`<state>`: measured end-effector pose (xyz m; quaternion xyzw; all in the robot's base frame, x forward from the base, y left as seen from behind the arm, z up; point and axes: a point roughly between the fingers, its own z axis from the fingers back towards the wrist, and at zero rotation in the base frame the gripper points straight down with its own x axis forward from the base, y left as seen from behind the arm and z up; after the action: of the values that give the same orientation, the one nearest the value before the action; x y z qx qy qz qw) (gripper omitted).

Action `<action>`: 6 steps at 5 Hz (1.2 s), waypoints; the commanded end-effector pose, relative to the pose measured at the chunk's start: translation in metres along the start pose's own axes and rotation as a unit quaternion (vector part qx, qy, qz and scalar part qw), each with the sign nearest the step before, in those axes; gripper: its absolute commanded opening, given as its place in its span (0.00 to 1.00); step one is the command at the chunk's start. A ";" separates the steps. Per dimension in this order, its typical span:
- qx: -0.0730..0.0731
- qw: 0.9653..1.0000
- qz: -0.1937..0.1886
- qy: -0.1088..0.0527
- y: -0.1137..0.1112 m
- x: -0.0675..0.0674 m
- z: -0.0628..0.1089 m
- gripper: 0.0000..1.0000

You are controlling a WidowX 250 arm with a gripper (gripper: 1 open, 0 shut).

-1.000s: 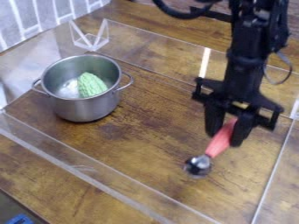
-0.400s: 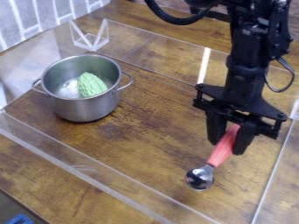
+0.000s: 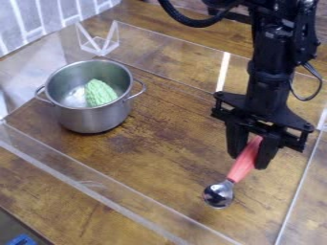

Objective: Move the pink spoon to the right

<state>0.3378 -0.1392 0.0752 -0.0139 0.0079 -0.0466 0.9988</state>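
Observation:
The pink spoon [image 3: 239, 173] hangs tilted at the right of the wooden table, its salmon handle up between the fingers and its round metal bowl [image 3: 219, 196] low, at or just above the wood. My black gripper [image 3: 257, 146] points straight down and is shut on the top of the spoon's handle. The handle's upper end is hidden between the fingers.
A steel pot [image 3: 88, 96] with a green item inside stands at the left. A clear plastic frame [image 3: 153, 227] borders the table surface [image 3: 166, 134]. A clear stand [image 3: 96, 40] sits at the back left.
Since a second ago, the gripper and spoon shifted slightly toward the front right; the spoon bowl now sits nearer the front. No motion in the last half second.

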 end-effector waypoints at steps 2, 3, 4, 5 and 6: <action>-0.014 0.998 -0.002 -0.061 -0.002 0.009 0.041 0.00; -0.014 0.998 0.000 -0.063 -0.001 0.010 0.041 0.00; -0.014 0.998 0.002 -0.065 -0.001 0.011 0.041 0.00; -0.014 0.998 0.004 -0.066 0.000 0.012 0.041 0.00; -0.014 0.998 0.006 -0.068 0.000 0.013 0.041 0.00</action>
<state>0.3408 -0.1375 0.0752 -0.0113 -0.0002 -0.0409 0.9991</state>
